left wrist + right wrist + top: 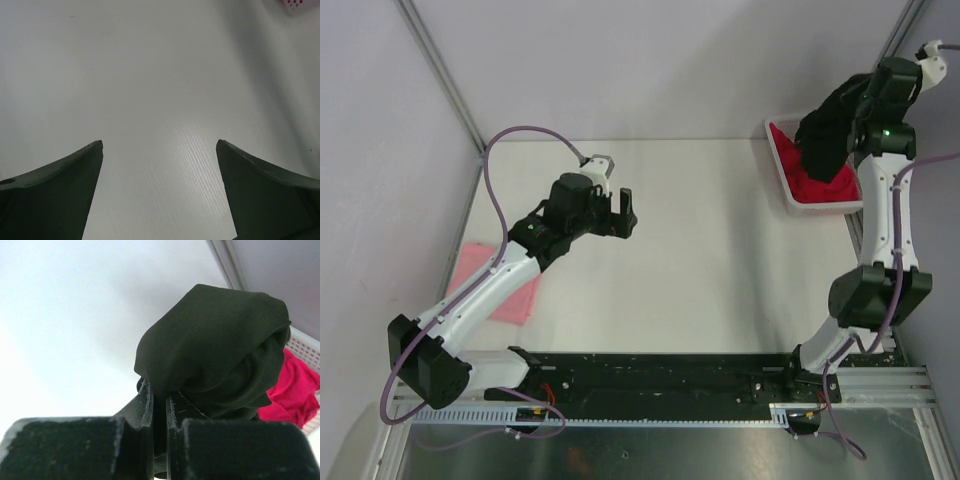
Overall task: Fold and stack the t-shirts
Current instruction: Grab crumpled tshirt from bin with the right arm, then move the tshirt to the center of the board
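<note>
My right gripper [159,397] is shut on a black t-shirt [215,355], which hangs bunched from its fingers above the white basket [782,170] at the back right. From above, the black t-shirt [825,135] drapes below the right gripper. A crimson-red t-shirt [815,185] lies crumpled in the basket; it also shows behind the black cloth as red t-shirt [295,392]. A light pink t-shirt [500,285] lies flat at the table's left edge, partly under the left arm. My left gripper [620,212] hovers open over bare table, nothing between its fingers [65,190].
The white tabletop [700,250] spreads between the two arms. A metal frame post [440,70] rises at the back left, and another stands behind the basket. A black rail [660,375] runs along the near edge.
</note>
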Robot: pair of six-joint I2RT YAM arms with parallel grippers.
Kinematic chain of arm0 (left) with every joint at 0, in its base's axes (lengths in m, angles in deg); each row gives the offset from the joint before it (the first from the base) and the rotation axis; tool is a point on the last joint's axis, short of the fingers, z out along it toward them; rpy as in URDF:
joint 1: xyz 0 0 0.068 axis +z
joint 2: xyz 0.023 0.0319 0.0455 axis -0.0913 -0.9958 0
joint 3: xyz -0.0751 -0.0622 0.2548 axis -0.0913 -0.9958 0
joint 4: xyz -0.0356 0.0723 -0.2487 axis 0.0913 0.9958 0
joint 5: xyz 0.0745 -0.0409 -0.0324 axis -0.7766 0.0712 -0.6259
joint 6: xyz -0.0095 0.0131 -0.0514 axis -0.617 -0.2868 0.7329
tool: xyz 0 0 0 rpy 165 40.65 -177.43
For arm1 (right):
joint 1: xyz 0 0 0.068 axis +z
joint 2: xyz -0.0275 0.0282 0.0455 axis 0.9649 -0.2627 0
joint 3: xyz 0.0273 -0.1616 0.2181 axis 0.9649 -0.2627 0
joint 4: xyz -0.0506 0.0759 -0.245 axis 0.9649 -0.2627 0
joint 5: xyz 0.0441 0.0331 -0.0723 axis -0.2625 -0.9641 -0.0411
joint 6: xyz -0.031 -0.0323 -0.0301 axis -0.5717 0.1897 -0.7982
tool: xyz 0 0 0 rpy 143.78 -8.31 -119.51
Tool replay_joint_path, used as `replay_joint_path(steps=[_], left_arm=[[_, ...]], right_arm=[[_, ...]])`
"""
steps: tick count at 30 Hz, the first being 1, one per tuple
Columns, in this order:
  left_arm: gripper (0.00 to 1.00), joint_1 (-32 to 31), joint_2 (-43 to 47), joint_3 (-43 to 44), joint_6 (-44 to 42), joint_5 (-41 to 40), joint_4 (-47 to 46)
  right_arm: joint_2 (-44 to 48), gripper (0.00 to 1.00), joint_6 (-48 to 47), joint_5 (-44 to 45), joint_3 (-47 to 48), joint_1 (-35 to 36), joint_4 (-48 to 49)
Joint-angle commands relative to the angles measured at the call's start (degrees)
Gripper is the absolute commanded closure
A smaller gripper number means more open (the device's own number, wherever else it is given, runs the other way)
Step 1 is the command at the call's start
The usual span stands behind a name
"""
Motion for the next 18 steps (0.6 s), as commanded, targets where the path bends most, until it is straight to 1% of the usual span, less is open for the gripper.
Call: replay_joint_path(steps=[1,4,9,12,16,17,18], left_arm=[[0.0,0.62,1.62,-0.32,-1.75,-1.15,-1.52],[0.01,0.89,1.52,-0.32,-1.75,-1.12,-1.5],[0.0,1.27,1.28,-0.4,-1.69,-1.16,-1.52],[0.0,1.42,1.02,-0.41,-1.67,-1.11,-1.55],[0.01,1.64,0.48,-0.41,-1.62,-0.96,-1.51],[0.01,1.74,0.35,-0.41,-1.6,-0.97,-1.54],[0.01,1.78,0.2,-0.41,-1.59,-0.93,-1.51]], right_arm=[[8.18,1.0,-2.16,1.25,-1.14,3.5,4.94],[13.91,1.0,-2.36,1.63,-4.72,7.59,6.28],[23.03,1.0,-1.03,2.74,-16.1,16.67,10.42],[26.53,1.0,0.19,4.03,-22.59,22.63,11.98],[25.92,1.0,1.01,6.3,-28.54,31.49,11.61],[24.39,0.98,1.28,6.49,-29.64,33.76,11.21],[22.75,0.94,1.29,6.41,-30.46,36.39,10.62]])
